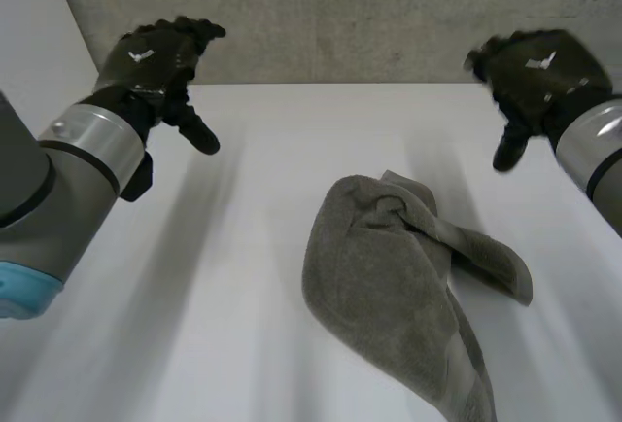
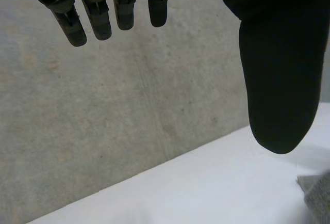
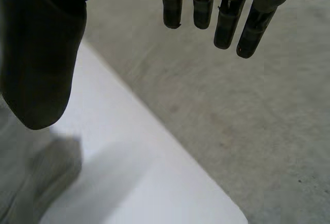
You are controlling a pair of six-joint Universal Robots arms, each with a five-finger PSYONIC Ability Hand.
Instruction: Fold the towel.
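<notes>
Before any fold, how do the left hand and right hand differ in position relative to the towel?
The left hand hangs over bare table, well aside of the crumpled towel; the right hand hangs nearer, just past its flap. In the wrist views, a mere edge of towel sits beside the left hand's thumb, a broader stretch under the right hand's thumb. Both are open, touching nothing.

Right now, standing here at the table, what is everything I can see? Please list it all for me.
towel: one, grey, crumpled on the table, nearer the right arm's side.
table: one, white, under the towel.
concrete surface: one, grey, beyond the table's far edge.
left arm: one, grey, at the table's left.
right arm: one, grey, at the table's right.
left hand: one, black, above the table, fingers straight, empty.
right hand: one, black, above the table, likewise empty.
</notes>
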